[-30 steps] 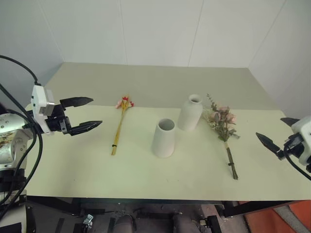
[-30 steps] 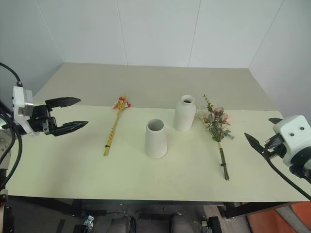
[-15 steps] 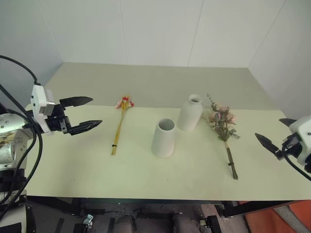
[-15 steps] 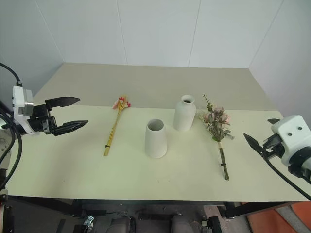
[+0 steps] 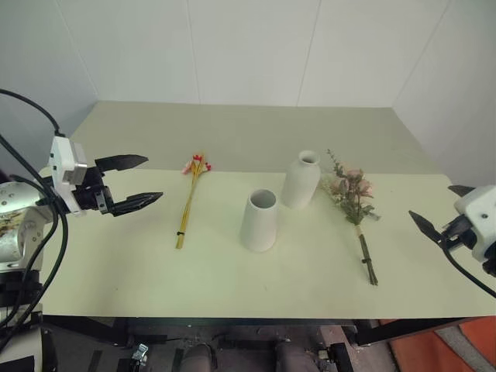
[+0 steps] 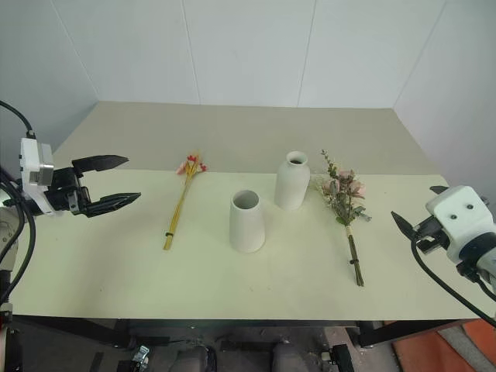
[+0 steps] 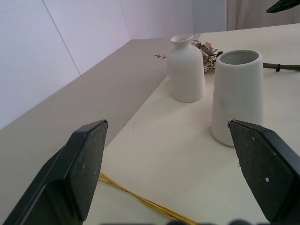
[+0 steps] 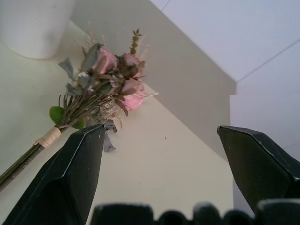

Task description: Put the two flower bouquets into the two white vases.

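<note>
**Two bouquets flat on the table, both vases empty: the right gripper has begun to move**

Between the earlier pictures and now we find no real change except at the right gripper. The whole view has shifted a little, so the camera moved, not the objects. The left gripper (image 5: 132,182) hangs in the same spot above the table's left edge, fingers spread wide, nothing between them. The right gripper (image 6: 418,217) sits at the table's right edge, likewise spread and empty; it has begun to turn and shift a little.

Positions:
- Straw bouquet (image 5: 190,200) lies flat, left of centre, blossoms toward the far side, stem ends toward us. It is near the left gripper but apart from it.
- Rose bouquet (image 5: 353,208) lies flat, right of centre, flower heads just beside the bottle vase (image 5: 301,180), stems trailing toward the near edge.
- Wide vase (image 5: 260,220) stands upright in the middle, near and in front of the bottle vase; we cannot tell whether the two touch.
- Table (image 5: 232,287) carries nothing else.

Our reading: the task is at its start, with no bouquet picked up. The left wrist view looks past the straw stems (image 7: 140,199) to both vases; the right wrist view faces the roses (image 8: 117,75). We judge each arm is lined up for the bouquet on its own side, and the next step is a reach to the stems.
</note>
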